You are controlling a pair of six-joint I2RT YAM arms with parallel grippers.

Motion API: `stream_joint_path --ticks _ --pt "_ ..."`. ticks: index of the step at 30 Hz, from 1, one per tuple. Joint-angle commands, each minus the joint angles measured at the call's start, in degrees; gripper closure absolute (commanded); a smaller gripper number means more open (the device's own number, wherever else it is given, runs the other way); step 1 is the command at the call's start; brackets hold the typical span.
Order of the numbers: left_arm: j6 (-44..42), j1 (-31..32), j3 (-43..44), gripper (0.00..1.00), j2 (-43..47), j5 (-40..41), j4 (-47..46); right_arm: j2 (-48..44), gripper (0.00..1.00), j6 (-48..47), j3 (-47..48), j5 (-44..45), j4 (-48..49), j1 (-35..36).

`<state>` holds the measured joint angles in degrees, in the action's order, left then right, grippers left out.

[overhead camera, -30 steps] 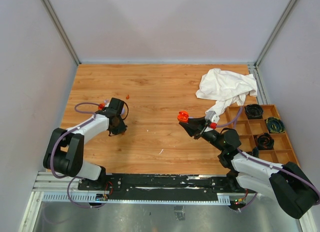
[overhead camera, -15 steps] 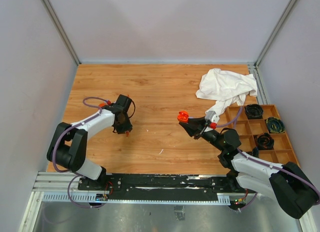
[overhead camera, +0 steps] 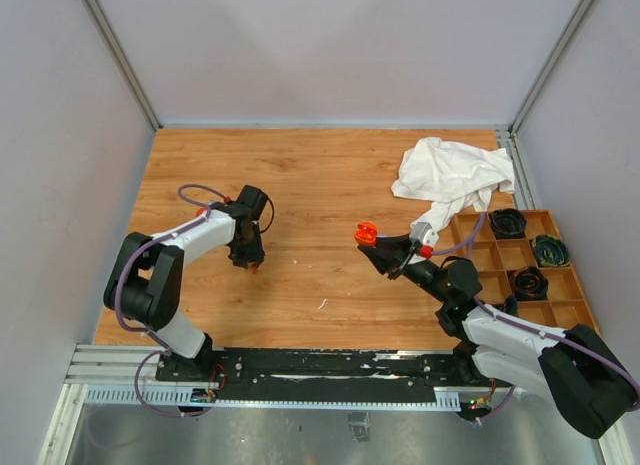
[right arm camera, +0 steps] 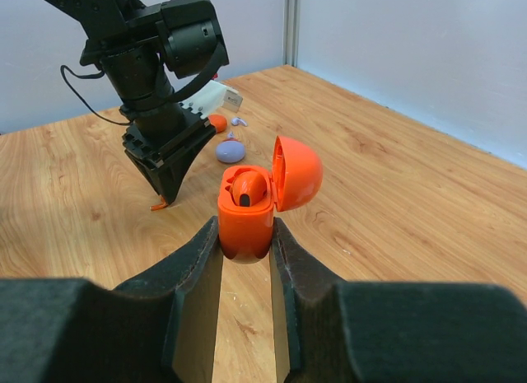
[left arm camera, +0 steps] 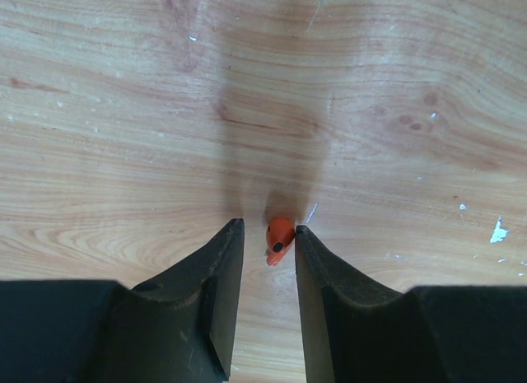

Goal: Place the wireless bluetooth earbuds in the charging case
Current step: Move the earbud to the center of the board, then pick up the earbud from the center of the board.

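Where the left arm reaches down over the light wooden surface (overhead camera: 320,175), the left claw (overhead camera: 251,263) is held with its tips close to the boards and its jaws parted a little. A tiny orange-red plastic earbud (left arm camera: 281,236) is seen lying on the wood between the two fingertips, with a gap left beside one finger, so it is not gripped. Close by that arm, a round lavender disc (right arm camera: 230,151) and an orange-red disc (right arm camera: 216,122) are seen on the surface. Further right, the right claw (right arm camera: 246,235) is held above the surface and closed on a glossy orange-red charging case (right arm camera: 247,222), which is clamped by its lower body with its domed lid hinged open. A second orange-red earbud (right arm camera: 246,189) is seated inside the case. At the far right, a crumpled white cloth (overhead camera: 452,175) is draped over a corner of a wooden compartment tray (overhead camera: 495,260), in which black coiled items (overhead camera: 507,222) are kept.
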<state>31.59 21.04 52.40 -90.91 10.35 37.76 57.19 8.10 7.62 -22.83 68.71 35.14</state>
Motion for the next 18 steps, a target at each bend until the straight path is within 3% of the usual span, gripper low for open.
stream_joint_path --ticks 1,18 --pt "-3.01 0.34 1.2 0.64 -0.83 -0.63 1.44 -0.72 0.92 -0.01 0.11 -0.2 1.35 0.99" --pt "-3.21 1.16 0.66 0.73 -2.2 -2.79 1.49 -0.79 0.91 -0.01 0.26 -0.2 0.99 0.99"
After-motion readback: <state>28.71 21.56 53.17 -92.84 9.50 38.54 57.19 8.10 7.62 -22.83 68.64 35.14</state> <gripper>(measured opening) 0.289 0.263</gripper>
